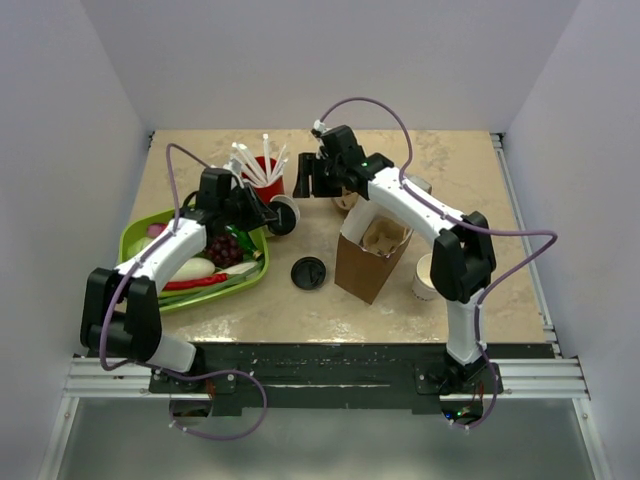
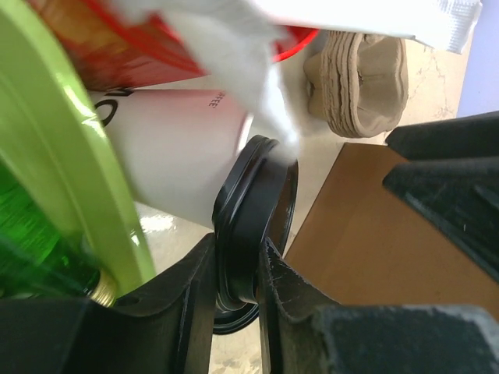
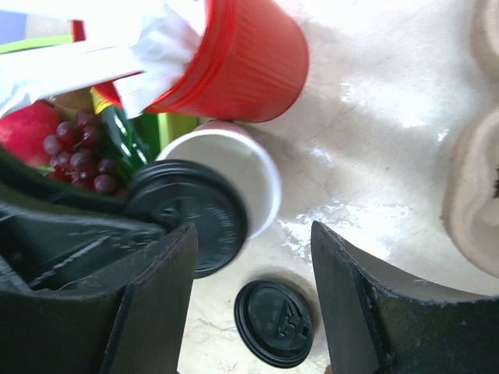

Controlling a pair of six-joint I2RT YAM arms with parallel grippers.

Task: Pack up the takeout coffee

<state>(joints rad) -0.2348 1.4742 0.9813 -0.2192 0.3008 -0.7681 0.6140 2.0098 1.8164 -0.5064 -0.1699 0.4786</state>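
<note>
1. The counter (image 1: 460,190) is pale marbled stone and carries everything here.
2. A green tray (image 2: 54,132) sits at the left, with grapes (image 3: 78,148) in it.
3. A brown paper bag (image 1: 358,272) stands open-topped near the middle, in front of the right arm.
4. The right claw (image 3: 253,227) hangs above the counter, spread wide with nothing between its jaws.
5. The left claw (image 2: 238,245) reaches out over the tray's far right corner, pinching the black lid rim of the takeout coffee (image 3: 245,171).
6. A red cup (image 3: 249,62) stuffed with white wrapped items stands just behind the coffee.
7. The takeout coffee is tipped on its side between the tray and the bag; whether it touches the counter I cannot tell.
8. A lidless white cup (image 1: 425,277) stands right of the bag.
9. A loose black lid (image 3: 273,323) lies flat on the counter near the coffee.
</note>
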